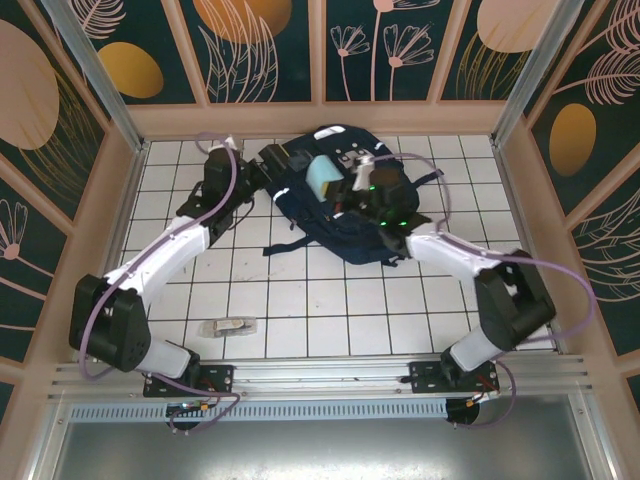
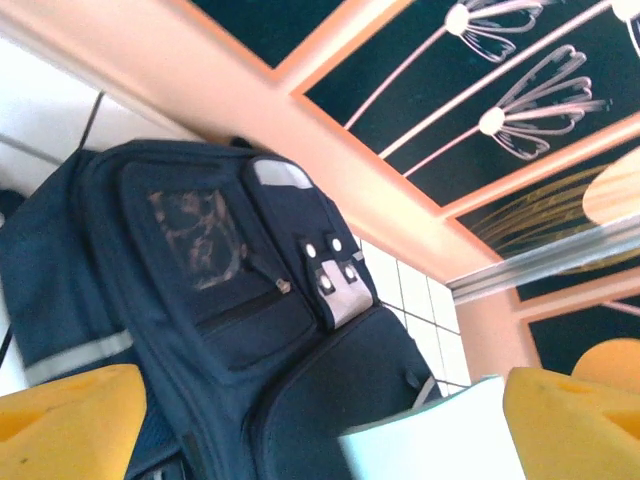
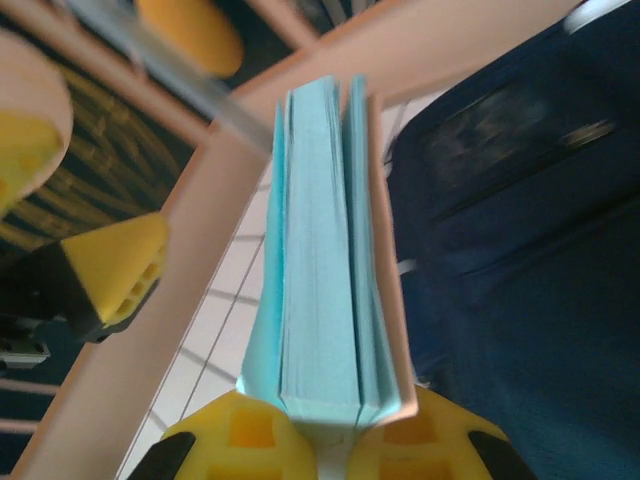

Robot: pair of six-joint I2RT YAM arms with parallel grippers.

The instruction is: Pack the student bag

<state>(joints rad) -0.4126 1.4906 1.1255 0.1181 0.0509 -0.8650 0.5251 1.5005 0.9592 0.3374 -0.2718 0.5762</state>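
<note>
The student bag (image 1: 345, 215) is a navy backpack lying at the back middle of the white tiled table (image 1: 300, 300). Its front pocket and white patch face the left wrist camera (image 2: 235, 300). My right gripper (image 1: 357, 186) hangs over the bag's top and is shut on a pale blue notebook (image 1: 324, 178). Up close the notebook (image 3: 325, 300) stands on edge, clamped between the yellow fingers (image 3: 240, 440), with the bag (image 3: 520, 250) to its right. My left gripper (image 1: 272, 162) stands open at the bag's left side, nothing between its pads (image 2: 70, 420). The notebook's corner (image 2: 440, 440) pokes in beside it.
A small clear pouch (image 1: 228, 326) lies on the tiles at the front left. Loose bag straps (image 1: 290, 246) trail toward the middle. Peach-framed walls (image 1: 320, 118) close in the table at the back and both sides.
</note>
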